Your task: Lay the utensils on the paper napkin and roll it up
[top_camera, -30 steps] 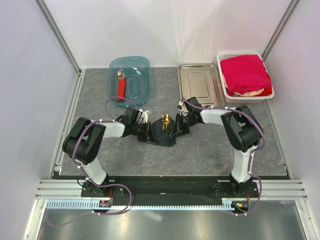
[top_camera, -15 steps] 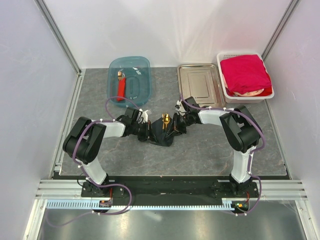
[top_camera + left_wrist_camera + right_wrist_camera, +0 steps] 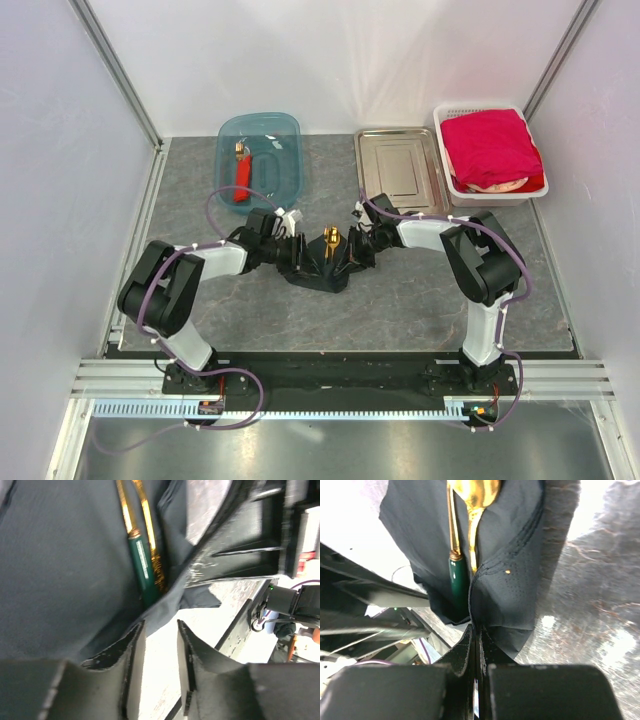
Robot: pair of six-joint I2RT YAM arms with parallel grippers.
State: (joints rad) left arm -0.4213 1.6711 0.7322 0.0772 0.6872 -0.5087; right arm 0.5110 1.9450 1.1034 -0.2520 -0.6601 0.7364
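Observation:
The black paper napkin (image 3: 322, 272) lies bunched at mid-table, folded up around the gold utensils (image 3: 330, 237). In the right wrist view a gold spoon (image 3: 475, 492) and a green-handled gold piece (image 3: 458, 577) lie in the napkin's (image 3: 510, 565) fold. My right gripper (image 3: 350, 256) is shut on the napkin's raised edge (image 3: 476, 626). My left gripper (image 3: 299, 254) is at the napkin's left side. Its jaws (image 3: 160, 627) stand slightly apart with bare table showing between them, and the napkin (image 3: 65, 565) lies against the left finger (image 3: 134, 647). The green handle (image 3: 142, 565) shows there too.
A teal tub (image 3: 285, 130) at the back left holds gold cutlery wrapped in a red napkin (image 3: 240, 177). A steel tray (image 3: 400, 190) sits at the back centre. A white basket (image 3: 447, 170) with a red cloth (image 3: 490, 145) stands at the back right.
The right gripper has barely moved, and the napkin's right side looks about the same. The left gripper has moved a little toward the back and up against the napkin.

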